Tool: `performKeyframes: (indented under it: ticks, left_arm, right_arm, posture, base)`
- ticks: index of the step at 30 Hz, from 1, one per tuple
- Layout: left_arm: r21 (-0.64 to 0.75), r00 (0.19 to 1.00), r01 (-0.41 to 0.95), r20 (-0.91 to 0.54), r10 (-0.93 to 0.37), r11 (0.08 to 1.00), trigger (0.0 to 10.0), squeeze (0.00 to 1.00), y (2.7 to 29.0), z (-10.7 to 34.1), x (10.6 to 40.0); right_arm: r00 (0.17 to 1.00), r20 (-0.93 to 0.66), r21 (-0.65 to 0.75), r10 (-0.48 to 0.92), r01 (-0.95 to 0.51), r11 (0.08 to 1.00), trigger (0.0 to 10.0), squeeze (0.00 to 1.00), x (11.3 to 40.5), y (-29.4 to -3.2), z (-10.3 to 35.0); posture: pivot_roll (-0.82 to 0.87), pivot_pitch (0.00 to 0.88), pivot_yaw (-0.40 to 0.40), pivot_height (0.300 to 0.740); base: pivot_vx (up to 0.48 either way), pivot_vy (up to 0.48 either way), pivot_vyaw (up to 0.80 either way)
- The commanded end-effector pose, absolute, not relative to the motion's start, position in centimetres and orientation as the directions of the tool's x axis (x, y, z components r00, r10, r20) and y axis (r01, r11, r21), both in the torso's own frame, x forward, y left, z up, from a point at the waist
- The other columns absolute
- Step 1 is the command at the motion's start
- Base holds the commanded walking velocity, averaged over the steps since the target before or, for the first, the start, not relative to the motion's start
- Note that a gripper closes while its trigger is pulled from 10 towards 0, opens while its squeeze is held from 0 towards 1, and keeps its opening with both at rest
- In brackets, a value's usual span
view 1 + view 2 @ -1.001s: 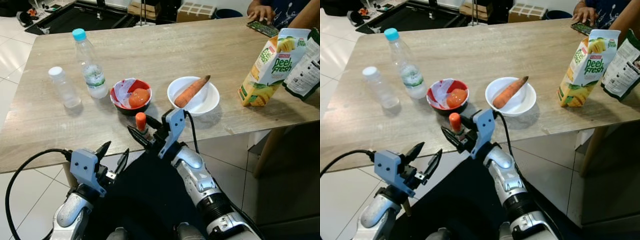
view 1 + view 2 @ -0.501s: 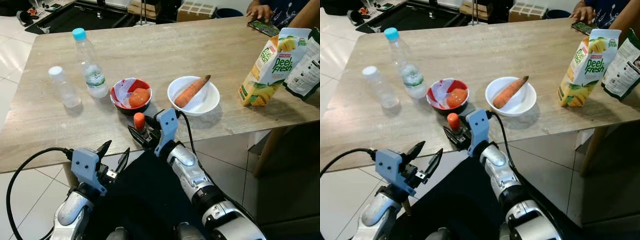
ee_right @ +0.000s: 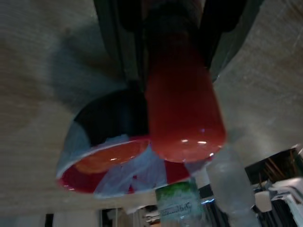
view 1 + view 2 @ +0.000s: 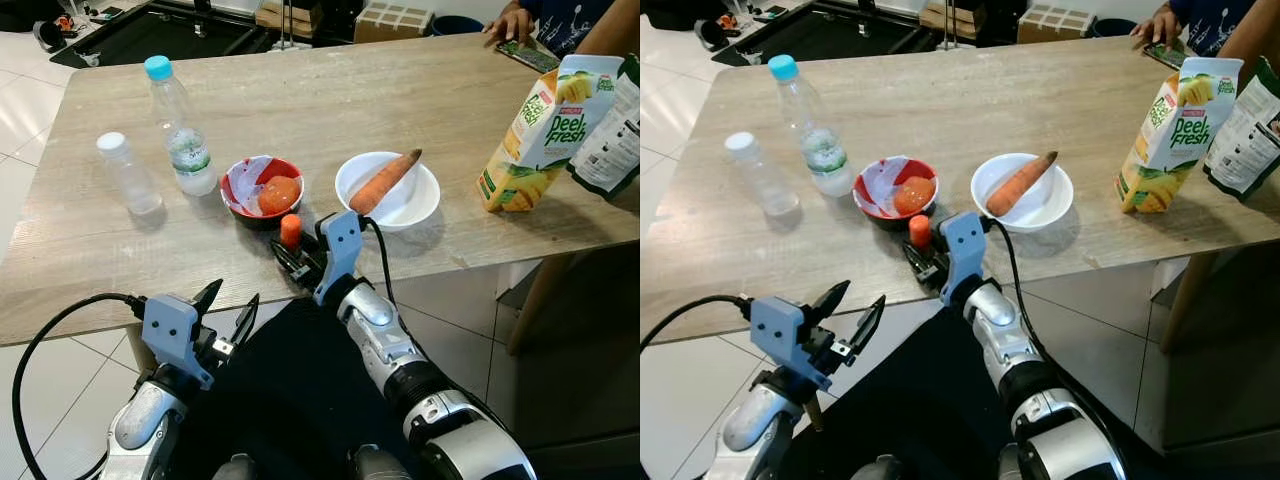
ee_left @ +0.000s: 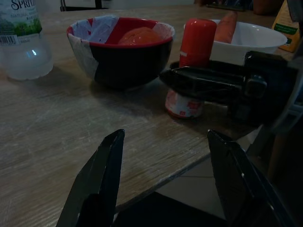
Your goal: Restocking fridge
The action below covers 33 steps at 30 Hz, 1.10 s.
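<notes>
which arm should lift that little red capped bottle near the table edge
Right. The right gripper is shut on the small red-capped bottle in front of the red bowl. The left gripper hangs open just in front of the table edge.

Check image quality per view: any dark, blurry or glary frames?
Eye views: evenly lit and sharp, soft shadows under the wooden table. Left wrist view: dim and underexposed, yet the small red-capped bottle and red-rimmed bowl read clearly between the open left gripper fingers. Right wrist view: dark, close-up blur, small glare spots on the bottle's red cap held in the right gripper.
</notes>
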<state>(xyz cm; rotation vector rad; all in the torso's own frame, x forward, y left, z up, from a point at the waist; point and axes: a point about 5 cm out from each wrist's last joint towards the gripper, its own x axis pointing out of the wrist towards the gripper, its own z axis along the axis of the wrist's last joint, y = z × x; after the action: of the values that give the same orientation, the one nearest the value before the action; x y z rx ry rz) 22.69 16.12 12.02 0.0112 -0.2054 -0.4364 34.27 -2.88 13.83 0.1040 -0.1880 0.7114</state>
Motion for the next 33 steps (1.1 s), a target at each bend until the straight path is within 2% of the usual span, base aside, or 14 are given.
performKeyframes:
  ticks: [1,2,3,10,17,21,24,25,26,28,29,33]
  left_arm:
    - [0.075,0.891,0.420,0.155,-0.426,0.905,10.0,0.00,16.5,11.3,22.5]
    - [0.075,0.891,0.420,0.156,-0.427,0.904,10.0,0.00,16.4,11.3,22.6]
    - [0.075,0.890,0.421,0.157,-0.428,0.904,10.0,0.00,16.4,11.3,22.6]
    - [0.074,0.887,0.426,0.161,-0.433,0.902,10.0,0.00,16.0,11.2,23.0]
    - [0.076,0.882,0.435,0.166,-0.442,0.897,10.0,0.00,15.5,11.1,23.3]
    - [0.081,0.872,0.456,0.159,-0.463,0.886,10.0,0.00,15.0,10.6,23.5]
    - [0.083,0.870,0.460,0.157,-0.467,0.884,10.0,0.00,14.9,10.5,23.5]
    - [0.083,0.863,0.471,0.161,-0.478,0.878,10.0,0.00,14.6,10.5,23.6]
    - [0.083,0.863,0.471,0.161,-0.478,0.878,10.0,0.00,14.6,10.5,23.6]
    - [0.072,0.853,0.490,0.165,-0.495,0.869,10.0,0.00,14.1,10.4,23.3]
    - [0.072,0.853,0.490,0.165,-0.495,0.869,10.0,0.00,14.1,10.4,23.3]
    - [0.067,0.851,0.494,0.166,-0.498,0.867,10.0,0.00,14.0,10.2,22.6]
  right_arm:
    - [0.698,0.255,0.069,0.669,-0.703,0.708,0.9,0.00,33.9,0.1,15.2]
    - [0.699,0.256,0.066,0.667,-0.701,0.710,4.9,0.00,33.9,0.0,15.2]
    - [0.701,0.258,0.061,0.665,-0.698,0.713,9.8,0.00,33.9,-0.1,15.2]
    - [0.700,0.275,0.045,0.659,-0.694,0.718,10.0,0.00,33.6,-0.8,14.9]
    - [0.725,0.273,-0.001,0.633,-0.658,0.753,10.0,0.00,33.0,-2.8,13.7]
    - [0.717,0.292,-0.029,0.633,-0.655,0.755,10.0,0.00,32.3,-4.8,13.4]
    - [0.714,0.298,-0.032,0.634,-0.656,0.754,10.0,0.00,32.1,-5.1,13.4]
    - [0.706,0.318,-0.029,0.633,-0.660,0.750,10.0,0.00,31.7,-6.3,13.5]
    - [0.706,0.318,-0.029,0.633,-0.660,0.750,10.0,0.00,31.7,-6.3,13.5]
    - [0.661,0.346,-0.062,0.665,-0.691,0.720,10.0,0.00,29.5,-9.9,14.2]
    - [0.661,0.346,-0.062,0.665,-0.691,0.720,10.0,0.00,29.5,-9.9,14.2]
    - [0.657,0.355,-0.090,0.665,-0.684,0.724,10.0,0.00,27.1,-12.8,14.9]
  posture:
    - [-0.11,0.196,0.031,0.740]
    - [-0.12,0.192,0.030,0.740]
    - [-0.12,0.192,0.030,0.740]
    - [-0.13,0.180,0.027,0.740]
    - [-0.14,0.163,0.025,0.740]
    - [-0.14,0.148,0.018,0.740]
    - [-0.14,0.148,0.018,0.740]
    - [-0.14,0.142,0.005,0.740]
    - [-0.14,0.142,0.005,0.740]
    - [-0.15,0.151,0.022,0.740]
    - [-0.15,0.151,0.022,0.740]
    - [-0.15,0.139,0.022,0.740]
  base:
    - [0.000,0.000,0.00]
    - [0.000,0.000,0.00]
    - [0.000,0.000,0.00]
    - [0.000,0.000,0.00]
    - [0.000,0.000,0.00]
    - [0.000,0.000,0.00]
    - [0.000,0.000,0.00]
    - [0.000,0.000,0.00]
    - [0.000,0.000,0.00]
    - [0.000,0.000,0.00]
    - [0.000,0.000,0.00]
    - [0.000,0.000,0.00]
